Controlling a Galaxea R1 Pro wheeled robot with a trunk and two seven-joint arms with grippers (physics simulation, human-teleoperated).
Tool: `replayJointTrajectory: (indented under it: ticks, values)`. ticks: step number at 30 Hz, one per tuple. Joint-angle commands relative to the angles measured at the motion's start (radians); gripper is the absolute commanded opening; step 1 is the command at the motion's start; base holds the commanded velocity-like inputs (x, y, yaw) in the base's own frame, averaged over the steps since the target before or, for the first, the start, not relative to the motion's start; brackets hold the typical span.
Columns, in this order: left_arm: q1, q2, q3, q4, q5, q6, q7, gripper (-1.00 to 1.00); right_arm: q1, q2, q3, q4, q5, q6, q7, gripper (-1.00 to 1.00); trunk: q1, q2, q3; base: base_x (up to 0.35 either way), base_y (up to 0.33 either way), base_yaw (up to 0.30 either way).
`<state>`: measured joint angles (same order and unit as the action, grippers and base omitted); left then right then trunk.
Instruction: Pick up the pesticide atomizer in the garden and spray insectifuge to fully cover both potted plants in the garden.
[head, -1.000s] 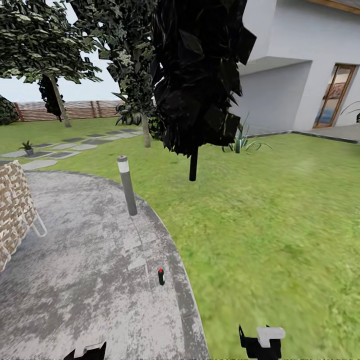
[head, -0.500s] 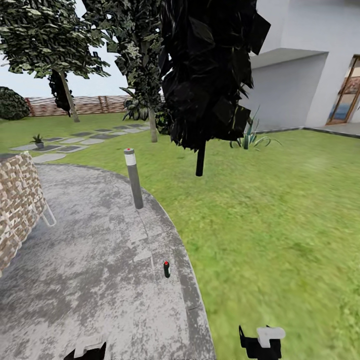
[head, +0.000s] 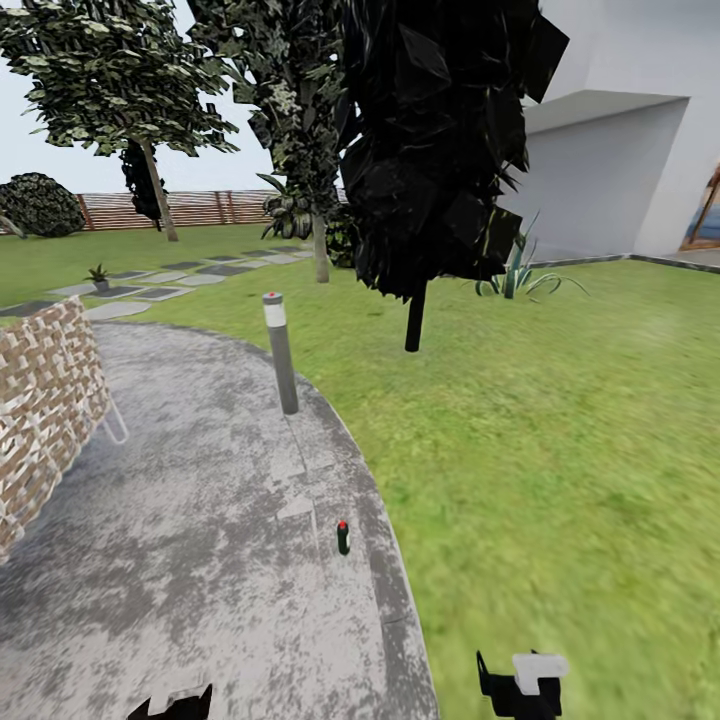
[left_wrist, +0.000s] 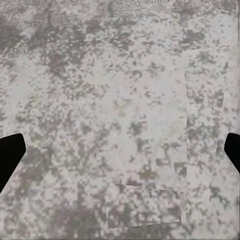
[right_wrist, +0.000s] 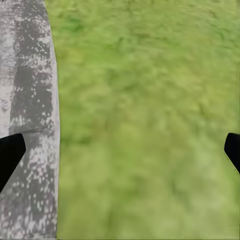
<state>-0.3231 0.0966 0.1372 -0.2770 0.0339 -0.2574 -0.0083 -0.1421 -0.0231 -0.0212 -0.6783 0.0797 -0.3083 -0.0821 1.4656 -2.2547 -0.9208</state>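
Dark-green pesticide atomizer (head: 343, 537) stands upright on stone patio (head: 180, 560); long axis vertical.

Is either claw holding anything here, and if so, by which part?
Nothing is held. Both claws are open and empty: the left claw over the patio, the right claw over the lawn.

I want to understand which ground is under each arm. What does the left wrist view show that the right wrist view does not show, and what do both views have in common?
The left wrist view looks down on the mottled grey stone patio from edge to edge, with no grass. The right wrist view adds what the left lacks: green lawn beside the patio's curved border. Both share that grey stone, and in each the two dark fingertips sit far apart at opposite edges with nothing between them.
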Motion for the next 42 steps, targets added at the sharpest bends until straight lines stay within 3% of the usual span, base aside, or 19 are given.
replayJointTrajectory:
  ticks: [1,42]
  values:
    - [-0.001,0.000,0.001,0.001,0.003,-0.003,-0.001,1.00,-0.001,0.000,0.001,0.001,0.009,-0.002,-0.004,1.00,0.000,0.000,-0.001,0.251,-0.161,0.002]
    - [-0.002,0.000,0.003,0.000,0.004,-0.003,0.002,1.00,-0.001,0.002,0.001,0.000,0.008,-0.002,-0.004,1.00,0.000,0.000,-0.001,0.262,-0.190,0.000]
